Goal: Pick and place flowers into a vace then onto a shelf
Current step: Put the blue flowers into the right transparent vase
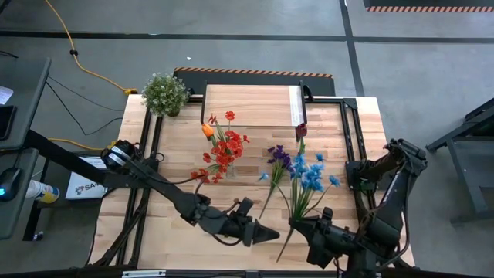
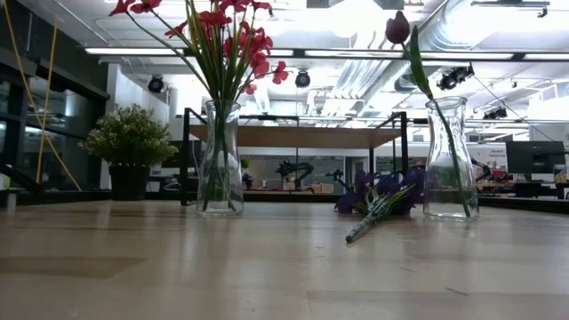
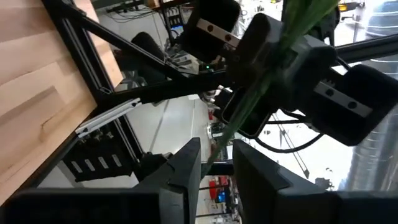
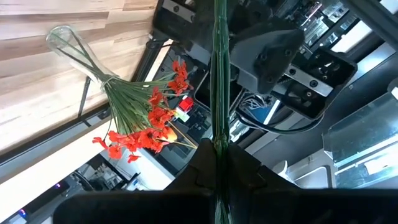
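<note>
Clamping the blue flowers [image 1: 310, 176] by their thin, light, bendy stems, right end effector [image 1: 296, 225] is closed; left end effector [image 1: 270, 234] sits part-open beside the same stems

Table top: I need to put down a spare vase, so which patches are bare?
Bare wood lies on the table left of the red flowers. Crowded between them and the blue flowers.

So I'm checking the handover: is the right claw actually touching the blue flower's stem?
Touching. The right wrist view shows the right claw shut on the green stem of the blue flowers.
</note>
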Motion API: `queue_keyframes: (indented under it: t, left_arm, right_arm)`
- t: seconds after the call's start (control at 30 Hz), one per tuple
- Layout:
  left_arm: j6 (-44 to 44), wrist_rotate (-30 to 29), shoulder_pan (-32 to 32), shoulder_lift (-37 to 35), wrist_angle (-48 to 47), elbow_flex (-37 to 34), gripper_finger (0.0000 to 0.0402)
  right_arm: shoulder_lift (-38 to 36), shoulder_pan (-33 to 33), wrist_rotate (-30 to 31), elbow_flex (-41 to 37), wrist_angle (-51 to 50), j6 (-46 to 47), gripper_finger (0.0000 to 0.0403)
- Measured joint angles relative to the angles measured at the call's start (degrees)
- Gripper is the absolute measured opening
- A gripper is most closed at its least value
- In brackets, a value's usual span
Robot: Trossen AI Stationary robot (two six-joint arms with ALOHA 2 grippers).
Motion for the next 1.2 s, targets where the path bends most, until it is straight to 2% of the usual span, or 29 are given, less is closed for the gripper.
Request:
queue_keyframes:
  t: [0.53,0.7,0.93,1.2]
  left_arm:
    - [-0.4,-0.1,1.2,0.0,-2.3,0.0,0.0129]
    - [-0.3,0.2,1.5,0.0,-2.3,0.0,0.0129]
    - [-0.3,1.0,1.5,0.0,-4.7,-0.1,0.0129]
    - [-1.7,0.9,1.5,0.0,-7.1,-0.1,0.0129]
  right_arm:
    - [0.0,-2.2,-2.1,0.1,6.5,-1.5,0.0004]
    - [0.0,-3.3,-4.6,0.1,6.7,-1.5,0.0003]
    - [0.0,-4.0,-2.8,0.1,6.8,-1.4,0.0003]
    - [0.0,-1.5,0.4,0.1,6.6,0.7,0.0003]
